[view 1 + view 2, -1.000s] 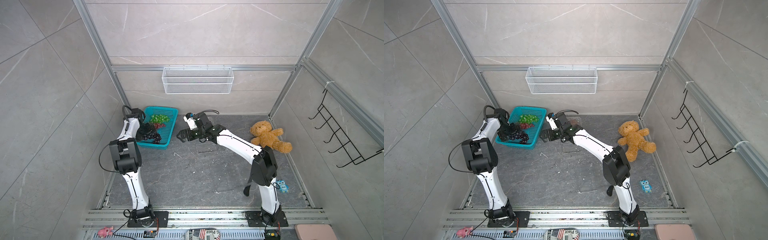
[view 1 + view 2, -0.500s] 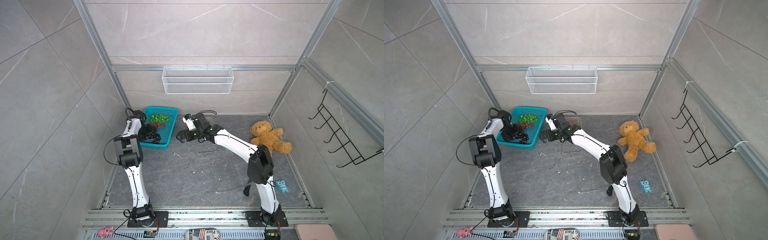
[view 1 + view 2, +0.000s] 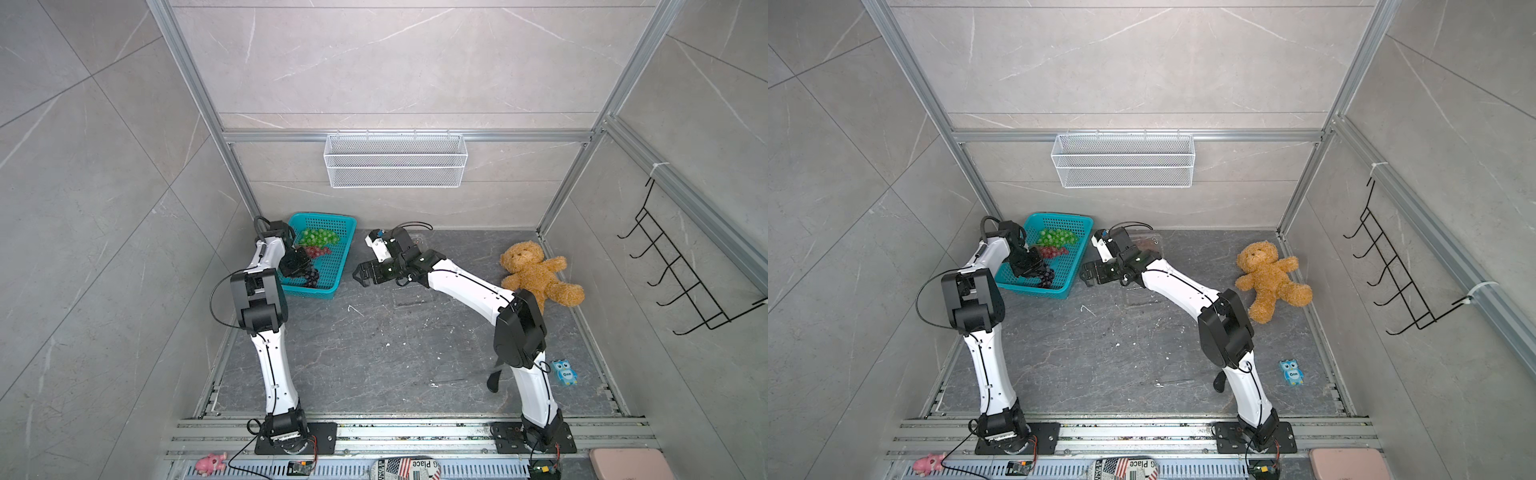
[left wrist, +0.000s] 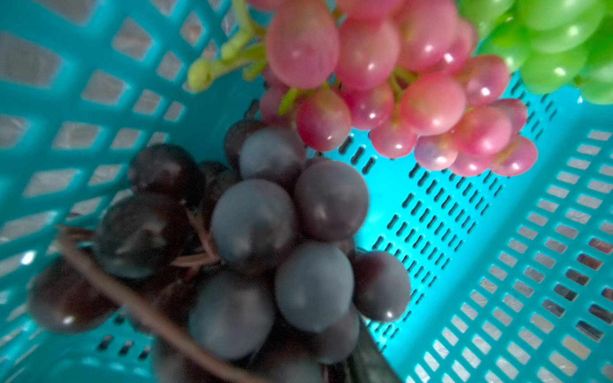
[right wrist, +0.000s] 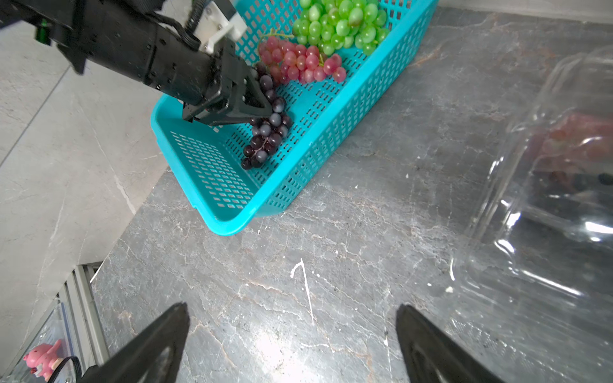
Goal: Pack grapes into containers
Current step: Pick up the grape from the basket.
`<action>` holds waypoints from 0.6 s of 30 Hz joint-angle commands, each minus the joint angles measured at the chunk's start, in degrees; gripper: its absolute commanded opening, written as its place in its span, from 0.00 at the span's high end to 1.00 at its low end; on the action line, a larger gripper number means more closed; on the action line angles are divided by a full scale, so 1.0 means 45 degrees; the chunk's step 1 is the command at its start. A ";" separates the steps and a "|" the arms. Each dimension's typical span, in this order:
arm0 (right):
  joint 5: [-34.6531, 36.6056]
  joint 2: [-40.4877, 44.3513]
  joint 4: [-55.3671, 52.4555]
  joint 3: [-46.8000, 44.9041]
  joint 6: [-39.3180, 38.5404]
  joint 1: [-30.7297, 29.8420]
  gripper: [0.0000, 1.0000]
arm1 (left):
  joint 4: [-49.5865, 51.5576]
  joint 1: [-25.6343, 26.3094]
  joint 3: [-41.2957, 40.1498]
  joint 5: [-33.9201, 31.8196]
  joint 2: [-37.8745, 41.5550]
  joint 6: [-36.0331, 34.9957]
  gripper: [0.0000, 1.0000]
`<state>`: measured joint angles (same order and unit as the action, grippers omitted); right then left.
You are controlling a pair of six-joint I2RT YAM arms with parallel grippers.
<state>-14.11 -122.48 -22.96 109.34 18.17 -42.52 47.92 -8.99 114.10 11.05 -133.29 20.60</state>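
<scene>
Bearing "One", the blue owl toy lies well apart from the grapes.

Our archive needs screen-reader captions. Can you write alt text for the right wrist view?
The left gripper pinches dark grapes in a teal basket, beside red grapes and green grapes. A clear container lies nearby on the grey table; the right gripper is open.

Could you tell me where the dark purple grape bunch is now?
In a top view the dark purple grape bunch lies in the teal basket at the far left, beside the red grape bunch, with the left gripper shut on it.
</scene>
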 commanded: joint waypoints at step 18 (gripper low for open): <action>0.0064 0.1024 0.0772 -0.1248 0.0641 0.0657 0.01 | -0.0512 0.0370 -0.0747 0.0455 0.2575 0.0343 0.88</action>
<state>-13.34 -120.79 -20.67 104.49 19.77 -39.97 46.19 -7.49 110.65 11.35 -127.63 21.56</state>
